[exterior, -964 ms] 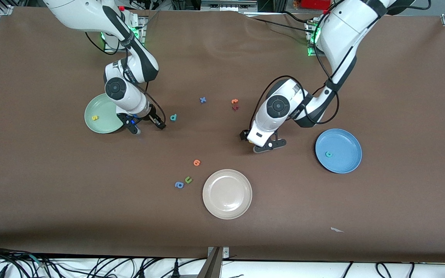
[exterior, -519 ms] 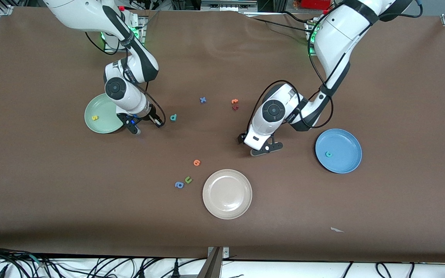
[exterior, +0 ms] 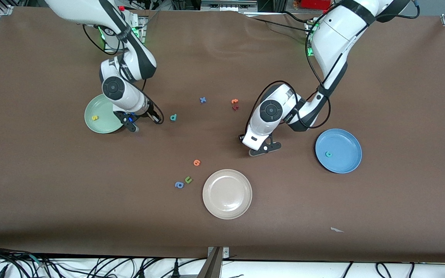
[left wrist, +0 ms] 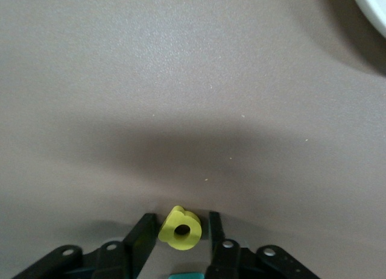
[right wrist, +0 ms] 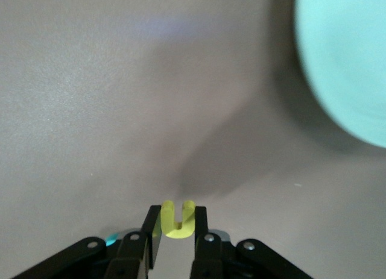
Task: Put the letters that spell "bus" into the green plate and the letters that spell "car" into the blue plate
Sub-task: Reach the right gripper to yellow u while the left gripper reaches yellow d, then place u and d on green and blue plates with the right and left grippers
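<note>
My right gripper (exterior: 133, 127) sits low beside the rim of the green plate (exterior: 104, 106), on the side toward the table's middle. It (right wrist: 178, 213) is shut on a yellow u (right wrist: 178, 222), with the green plate (right wrist: 344, 62) close by. A yellow s (exterior: 95, 117) lies in that plate. A teal b (exterior: 173, 117) lies on the table nearby. My left gripper (exterior: 263, 150) is down at the table between the plates. Its fingers (left wrist: 181, 222) are closing on a tilted yellow a (left wrist: 180, 229). The blue plate (exterior: 342, 141) holds a teal c (exterior: 328, 154).
A cream-white plate (exterior: 227, 208) lies nearer the camera; its rim (left wrist: 374, 8) shows in the left wrist view. Loose letters lie about: blue x (exterior: 203, 100), orange (exterior: 235, 101) and dark red (exterior: 235, 108) ones, an orange one (exterior: 196, 162), olive u (exterior: 188, 179), blue a (exterior: 179, 185).
The left gripper shifted a little toward the table's middle and began closing on the yellow a. The right gripper closed on the yellow u and edged toward the green plate.
</note>
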Available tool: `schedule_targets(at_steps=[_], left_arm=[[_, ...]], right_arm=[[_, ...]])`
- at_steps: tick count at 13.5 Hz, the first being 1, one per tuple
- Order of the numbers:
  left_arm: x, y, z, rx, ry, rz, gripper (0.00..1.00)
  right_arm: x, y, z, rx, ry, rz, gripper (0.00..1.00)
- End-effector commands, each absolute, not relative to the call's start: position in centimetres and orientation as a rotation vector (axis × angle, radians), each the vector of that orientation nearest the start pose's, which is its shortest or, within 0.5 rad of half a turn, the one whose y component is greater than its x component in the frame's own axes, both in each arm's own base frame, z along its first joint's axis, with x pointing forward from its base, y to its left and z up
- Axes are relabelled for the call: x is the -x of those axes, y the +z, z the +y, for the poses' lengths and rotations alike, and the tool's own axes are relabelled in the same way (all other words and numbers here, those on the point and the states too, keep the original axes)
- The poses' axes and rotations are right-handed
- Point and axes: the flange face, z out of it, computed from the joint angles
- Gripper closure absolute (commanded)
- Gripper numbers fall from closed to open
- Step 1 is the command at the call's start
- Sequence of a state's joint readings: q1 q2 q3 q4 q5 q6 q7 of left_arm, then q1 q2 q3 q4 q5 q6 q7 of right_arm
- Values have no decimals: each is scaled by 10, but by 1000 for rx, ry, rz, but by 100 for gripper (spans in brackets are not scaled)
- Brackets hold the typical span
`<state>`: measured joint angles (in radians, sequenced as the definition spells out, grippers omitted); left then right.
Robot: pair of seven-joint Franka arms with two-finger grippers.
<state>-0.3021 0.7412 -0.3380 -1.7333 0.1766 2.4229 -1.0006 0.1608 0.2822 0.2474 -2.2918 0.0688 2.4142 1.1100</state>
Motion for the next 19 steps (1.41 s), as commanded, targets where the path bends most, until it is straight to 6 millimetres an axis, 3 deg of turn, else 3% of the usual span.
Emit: schedule_targets(at_steps=[1,4,6,9,11,12,13,14,16,17,19], left_arm=[[-547,168,-384,3165,132,-516,67],[-549,168,-381,3164,131,-517,68],[-555,174,-372,3150,133,-520,69],[-598,212,-324,3080,250,-432,69],[-619,235,-288,3042,351,-353,69],[-627,241,-265,3033,396,-294,70],[-633,245,-240,3026,433,-240,70],[-638,248,-211,3022,476,-184,70],[-645,246,-163,3015,557,-79,70],[-647,243,-146,3012,576,-70,71],[-651,232,-113,2979,578,27,71]], right_arm=[[-474,254,157,2997,356,1090,94],[-484,246,85,3033,426,963,94],[-482,231,52,3044,475,915,93],[-479,207,10,3056,544,847,89],[-478,199,-4,3058,560,821,79],[-478,199,-6,3057,562,818,64],[-478,201,-6,3056,560,820,23],[-479,205,-5,3053,556,826,2],[-480,220,3,3044,551,842,1],[-481,226,17,3043,566,849,1],[-483,246,67,3042,505,898,1]])
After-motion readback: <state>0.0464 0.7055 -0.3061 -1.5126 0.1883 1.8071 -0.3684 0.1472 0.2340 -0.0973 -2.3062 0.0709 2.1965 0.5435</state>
